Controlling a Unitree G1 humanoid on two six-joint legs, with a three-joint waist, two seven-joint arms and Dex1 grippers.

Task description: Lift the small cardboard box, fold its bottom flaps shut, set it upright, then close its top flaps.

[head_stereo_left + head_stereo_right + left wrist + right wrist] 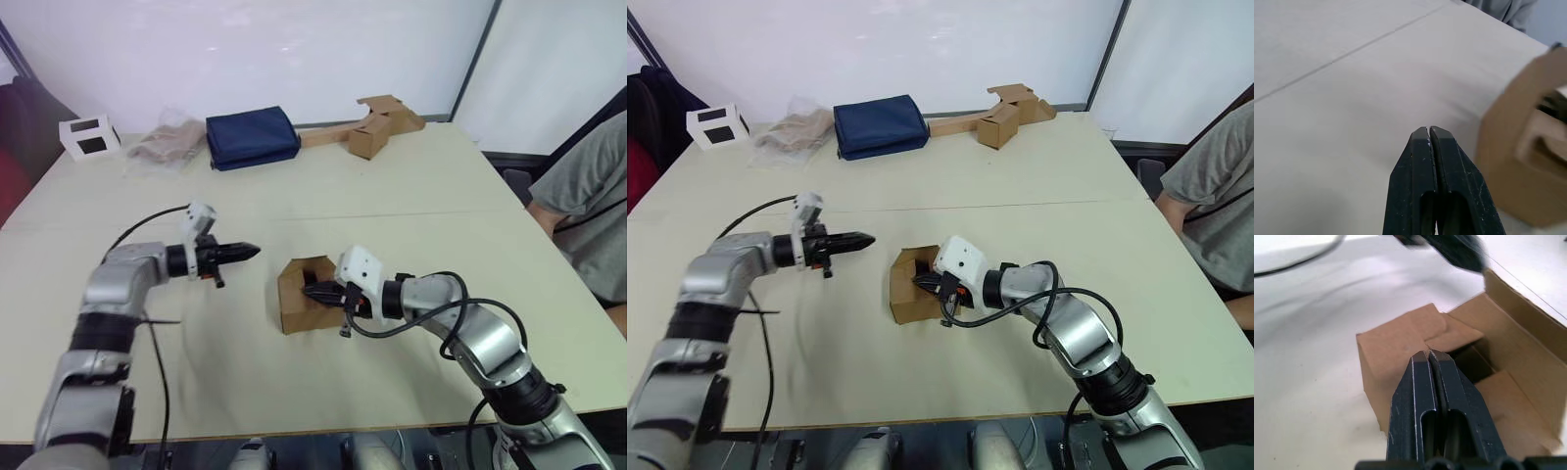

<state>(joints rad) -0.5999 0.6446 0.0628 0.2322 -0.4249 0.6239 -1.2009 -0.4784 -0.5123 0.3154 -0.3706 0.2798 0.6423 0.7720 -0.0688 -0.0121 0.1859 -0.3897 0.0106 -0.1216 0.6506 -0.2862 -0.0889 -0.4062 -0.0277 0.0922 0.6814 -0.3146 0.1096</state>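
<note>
Sitting near the middle of the table [411, 186], the small cardboard box [294, 299] has its open end facing the right gripper [310, 290]. That gripper's 2 fingers are pressed together, empty, reaching into the opening over the folded flaps [1440, 330]. On the box's other side, the left gripper [251, 252] hovers just apart, fingers clenched on nothing.

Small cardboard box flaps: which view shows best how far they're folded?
Right wrist view: the small cardboard box is close up, two flaps folded inward over its open end, right gripper shut just in front. Both eye views show it small, partly hidden by that gripper. Left wrist view catches one blurred corner.
</note>
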